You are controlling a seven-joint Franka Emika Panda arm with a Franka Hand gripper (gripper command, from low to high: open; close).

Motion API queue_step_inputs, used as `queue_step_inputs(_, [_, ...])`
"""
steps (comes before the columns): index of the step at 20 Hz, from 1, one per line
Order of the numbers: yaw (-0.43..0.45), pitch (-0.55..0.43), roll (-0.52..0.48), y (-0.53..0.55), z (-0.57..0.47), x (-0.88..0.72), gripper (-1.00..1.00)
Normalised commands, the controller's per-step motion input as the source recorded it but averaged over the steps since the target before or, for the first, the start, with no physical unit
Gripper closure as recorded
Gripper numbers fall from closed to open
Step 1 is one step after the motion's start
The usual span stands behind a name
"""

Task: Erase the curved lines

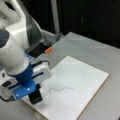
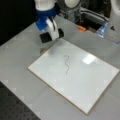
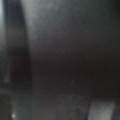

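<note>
The end effector [image 1: 35, 96] hangs from a blue mount [image 1: 25, 86] under the white arm [image 1: 12, 55], and at its lower end there is a black eraser block [image 1: 35, 97]. In both front views the block is at the edge of the white board [image 1: 82, 82], close to one corner. If the fingers are clenched on the block or the block is fixed to them, I cannot tell; the fingers themselves do not show clearly. It is also not clear if the block touches the board surface or stays a little above it.

The curve lines [image 1: 60, 89] are a thin grey wavy stroke on the board, near the end effector but apart from it, toward a front view's right of the block. In a front view the same stroke [image 2: 66, 64] lies below and to the right of the black block [image 2: 46, 37], with bare white board between them. The stroke looks whole, with no erased part.

The board [image 2: 75, 82] lies flat on the grey counter [image 1: 85, 47]. Farther from the end effector, beyond the board, a small orange object [image 1: 48, 50] lies on the counter near the robot's base [image 1: 30, 30]; in a front view it [image 2: 81, 28] is to the right of the end effector [image 2: 51, 35].

The wrist view shows only a dark, blurred surface, and nothing can be named there.
</note>
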Motion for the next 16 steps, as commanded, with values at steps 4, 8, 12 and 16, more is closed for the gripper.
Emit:
queue_step_inputs(4, [-0.157,-0.078,-0.141,0.26,-0.15,-0.15,1.0])
queue_step_inputs(8, [-0.162,-0.097,-0.122,0.25,-0.18,-0.17,1.0])
queue_step_inputs(12, [-0.159,-0.139,-0.089,0.29,-0.21,-0.2,1.0])
queue_step_inputs(16, [-0.169,-0.207,-0.086,0.28,-0.19,-0.2,1.0])
